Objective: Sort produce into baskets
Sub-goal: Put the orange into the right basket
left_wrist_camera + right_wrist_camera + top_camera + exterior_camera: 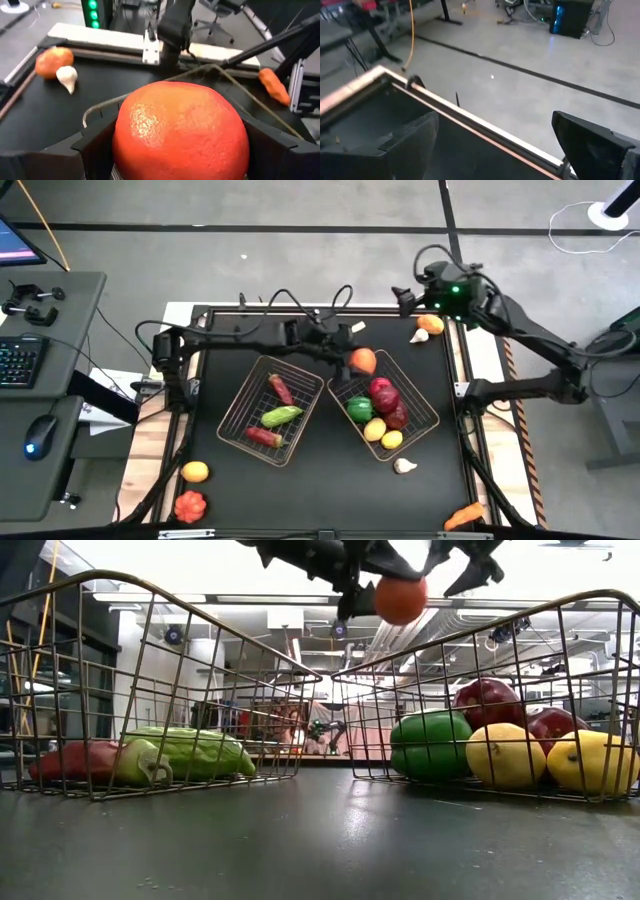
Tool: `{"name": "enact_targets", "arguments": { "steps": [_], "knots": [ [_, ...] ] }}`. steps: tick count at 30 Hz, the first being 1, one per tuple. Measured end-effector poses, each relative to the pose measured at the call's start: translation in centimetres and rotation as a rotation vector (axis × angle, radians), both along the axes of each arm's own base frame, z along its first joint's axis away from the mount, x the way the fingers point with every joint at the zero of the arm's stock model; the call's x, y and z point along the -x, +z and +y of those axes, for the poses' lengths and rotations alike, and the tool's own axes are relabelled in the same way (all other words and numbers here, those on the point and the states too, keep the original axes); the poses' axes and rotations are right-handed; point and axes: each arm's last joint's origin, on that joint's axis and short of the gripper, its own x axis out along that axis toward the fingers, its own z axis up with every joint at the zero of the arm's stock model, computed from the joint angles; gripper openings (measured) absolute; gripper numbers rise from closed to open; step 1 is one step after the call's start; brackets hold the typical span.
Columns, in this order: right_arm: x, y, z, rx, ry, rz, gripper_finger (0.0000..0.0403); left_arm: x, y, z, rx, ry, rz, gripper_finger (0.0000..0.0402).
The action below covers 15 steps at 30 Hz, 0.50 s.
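A round orange fruit [363,361] hangs above the far corner of the right basket [407,386], with my left gripper [353,358] shut on it. That basket holds a green pepper [359,408], red fruits and yellow lemons. The left basket [240,393] holds a green vegetable [281,416] and two red ones. My right gripper [403,298] stands open, raised over the table's far right edge, with nothing between its fingers [415,142]. My left gripper pinches the orange fruit's two opposite sides [125,135] between its two fingers [92,147]. The fingers come from the table's left, slanting a little downward. The fruit [400,600] is lifted clear, well above the basket's rim.
Loose produce lies on the black mat: an orange fruit [430,323] and a garlic [419,336] at the far right, a garlic [404,466] and a carrot [463,517] near right, a yellow-orange fruit [195,471] and a red one [189,505] near left.
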Motion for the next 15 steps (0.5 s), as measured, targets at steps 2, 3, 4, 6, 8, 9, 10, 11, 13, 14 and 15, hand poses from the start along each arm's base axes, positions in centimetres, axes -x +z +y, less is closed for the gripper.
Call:
{"name": "enact_targets", "arguments": {
  "steps": [2, 3, 4, 6, 8, 9, 10, 11, 13, 14, 15],
  "knots": [
    [0.52, 0.38, 0.30, 0.000, -0.007, -0.030, 0.0383, -0.13, 0.35, 0.12, -0.008, 0.003, -0.037, 0.0317],
    [0.65, 0.48, 0.39, -0.001, -0.009, -0.038, 0.0383, -0.19, 0.49, 0.15, -0.011, 0.004, -0.053, 0.0317],
    [0.77, 0.56, 0.48, -0.001, -0.006, -0.044, 0.0383, -0.26, 0.65, 0.17, -0.013, 0.006, -0.071, 0.0317],
    [0.83, 0.58, 0.54, -0.002, -0.001, -0.044, 0.0383, -0.39, 0.84, 0.21, -0.014, 0.009, -0.097, 0.0318],
    [0.85, 0.46, 0.58, -0.012, 0.009, -0.035, 0.0383, -0.48, 0.83, 0.21, 0.003, 0.016, -0.105, 0.0325],
    [0.83, 0.37, 0.58, -0.018, 0.012, -0.027, 0.0383, -0.50, 0.71, 0.21, 0.016, 0.021, -0.097, 0.0331],
    [0.80, 0.33, 0.57, -0.020, 0.014, -0.025, 0.0383, -0.50, 0.60, 0.20, 0.029, 0.025, -0.089, 0.0340],
    [0.79, 0.32, 0.58, -0.022, 0.018, -0.025, 0.0383, -0.49, 0.50, 0.20, 0.033, 0.027, -0.081, 0.0351],
    [0.77, 0.19, 0.61, -0.031, 0.030, -0.019, 0.0383, -0.46, 0.40, 0.09, 0.039, 0.027, -0.069, 0.0376],
    [0.76, 0.19, 0.61, -0.032, 0.034, -0.020, 0.0383, -0.48, 0.40, -0.03, 0.040, 0.025, -0.069, 0.0386],
    [0.74, 0.17, 0.61, -0.029, 0.038, -0.015, 0.0383, -0.50, 0.39, -0.13, 0.039, 0.023, -0.069, 0.0392]
  ]
}}
